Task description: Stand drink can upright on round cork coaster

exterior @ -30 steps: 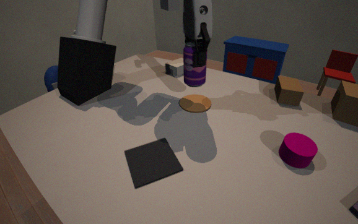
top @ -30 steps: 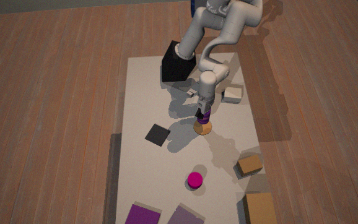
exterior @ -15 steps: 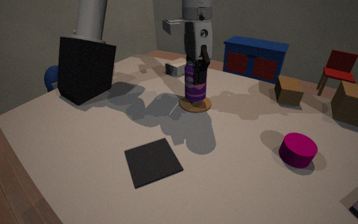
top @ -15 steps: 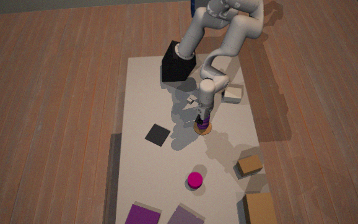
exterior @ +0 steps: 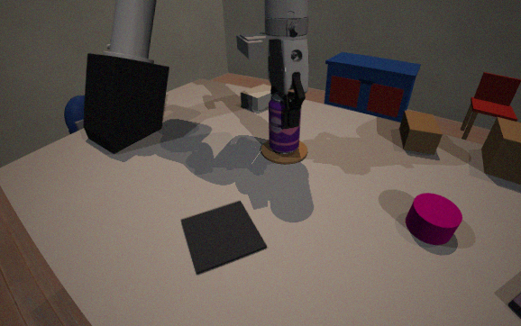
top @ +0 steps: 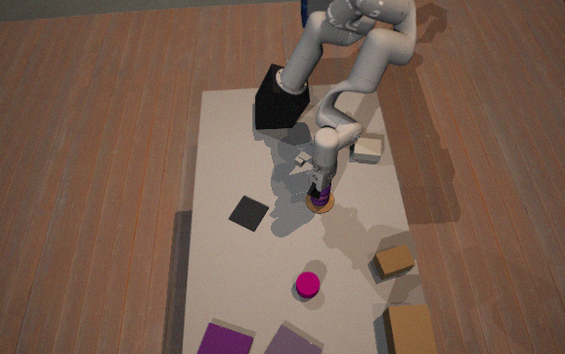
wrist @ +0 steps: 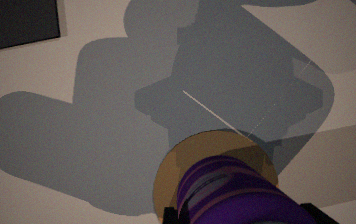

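The purple drink can [exterior: 282, 128] stands upright on the round cork coaster [exterior: 284, 155] near the middle of the table; its base looks down on the coaster, roughly centred. My gripper [exterior: 289, 104] comes straight down from above and is shut on the can's upper part. In the top view the can [top: 321, 197] and the coaster [top: 320, 202] sit under the wrist. In the wrist view the can [wrist: 235, 192] fills the lower middle with the coaster [wrist: 215, 167] beneath it. The square dark coaster [exterior: 223, 235] lies flat to the front left, apart.
A magenta cylinder [exterior: 434, 218] stands at the front right. A black block [exterior: 123, 101] carries the arm's base at the back left. A small grey box [exterior: 256, 100] lies behind the can. Brown boxes [exterior: 420, 131] stand at the right edge.
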Controlling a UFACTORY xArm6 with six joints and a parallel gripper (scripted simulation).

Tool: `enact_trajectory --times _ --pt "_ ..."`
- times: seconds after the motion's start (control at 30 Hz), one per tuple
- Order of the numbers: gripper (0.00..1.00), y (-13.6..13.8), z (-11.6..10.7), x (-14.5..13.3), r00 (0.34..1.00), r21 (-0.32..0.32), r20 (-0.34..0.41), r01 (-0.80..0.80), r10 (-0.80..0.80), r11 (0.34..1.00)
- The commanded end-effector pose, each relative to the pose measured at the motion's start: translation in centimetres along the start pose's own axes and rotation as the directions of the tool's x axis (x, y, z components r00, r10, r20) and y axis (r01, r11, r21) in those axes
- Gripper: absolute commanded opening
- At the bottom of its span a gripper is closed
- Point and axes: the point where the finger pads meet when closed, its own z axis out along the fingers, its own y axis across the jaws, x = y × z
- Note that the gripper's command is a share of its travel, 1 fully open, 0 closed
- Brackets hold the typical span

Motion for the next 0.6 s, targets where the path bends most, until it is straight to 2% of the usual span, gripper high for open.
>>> enact_trajectory --times 0.0,0.07,0.1,0.57 --pt "0.00 -0.10 -0.08 -0.10 1.000 0.003 0.002 0.000 0.000 1.000" --pt "0.00 -0.10 -0.08 -0.10 1.000 0.003 0.002 0.000 0.000 1.000" --pt "1.00 -0.10 -0.08 -0.10 1.000 0.003 0.002 0.000 0.000 1.000" --pt "1.00 -0.10 -0.08 -0.10 1.000 0.003 0.002 0.000 0.000 1.000"
